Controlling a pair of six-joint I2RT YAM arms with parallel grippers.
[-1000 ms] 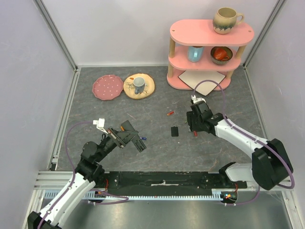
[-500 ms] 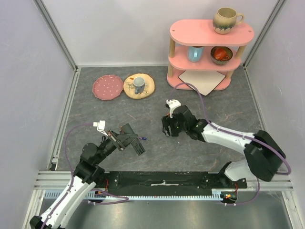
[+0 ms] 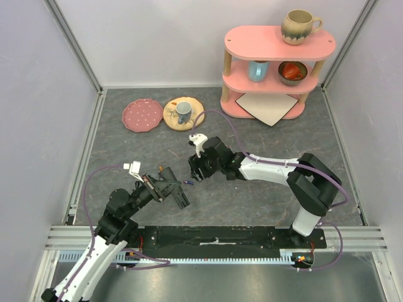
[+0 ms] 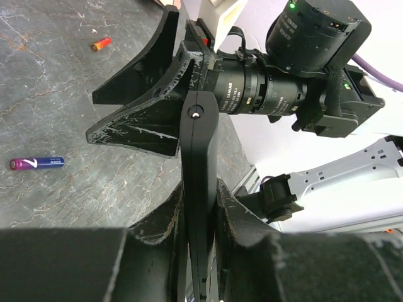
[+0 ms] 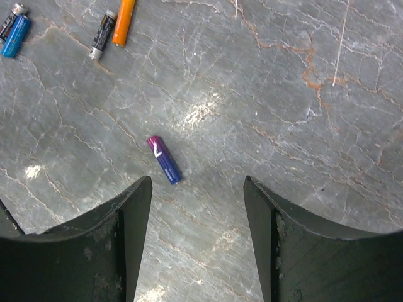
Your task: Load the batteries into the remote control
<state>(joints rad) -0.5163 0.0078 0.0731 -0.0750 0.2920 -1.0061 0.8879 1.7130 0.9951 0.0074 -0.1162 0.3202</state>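
Note:
My left gripper [image 3: 171, 190] is shut on the black remote control [image 4: 199, 170], which stands edge-on between its fingers [image 4: 157, 226]. A blue and purple battery [image 5: 164, 160] lies on the grey table just ahead of my right gripper [image 5: 198, 189], which hangs open and empty above it. From above, the right gripper [image 3: 195, 170] is close to the right of the remote control [image 3: 179, 196], with the blue battery [image 3: 187, 182] between them. An orange battery [image 5: 124, 21], a black one [image 5: 101, 34] and another blue one [image 5: 15, 33] lie farther off. The blue battery [image 4: 36, 163] also shows in the left wrist view.
A pink shelf [image 3: 277, 69] with mugs and a bowl stands at the back right, with a white board [image 3: 267, 107] at its foot. A pink plate [image 3: 141, 115] and a yellow plate [image 3: 195, 116] carrying a cup sit at the back left. Walls enclose the table.
My right arm has swept left across the table, from the middle right to just beside the left gripper. The left gripper keeps hold of the remote control and has dipped slightly.

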